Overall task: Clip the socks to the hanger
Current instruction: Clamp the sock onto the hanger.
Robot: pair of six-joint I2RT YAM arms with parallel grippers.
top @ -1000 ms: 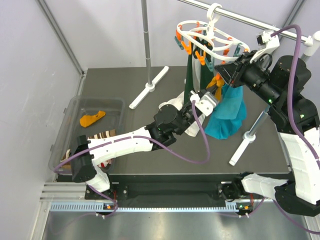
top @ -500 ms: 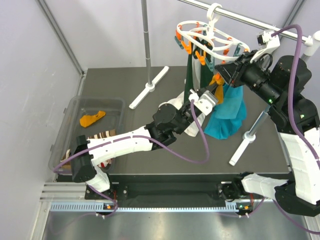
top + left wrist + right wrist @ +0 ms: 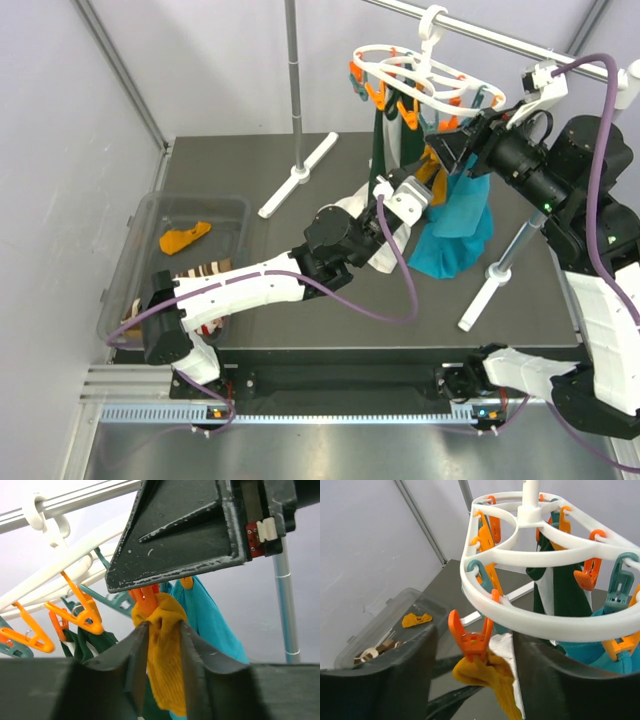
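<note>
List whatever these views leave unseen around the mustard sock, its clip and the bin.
- Right wrist view: the mustard sock runs off the bottom edge below the right gripper.
- Left wrist view: the top of the orange clip hides behind that gripper's finger; whether the left gripper presses the sock or only flanks it is unclear.
- Top external view: the left arm covers part of the striped socks in the bin.

Mustard sock lower end out of right wrist view; hanger cut off right.
</note>
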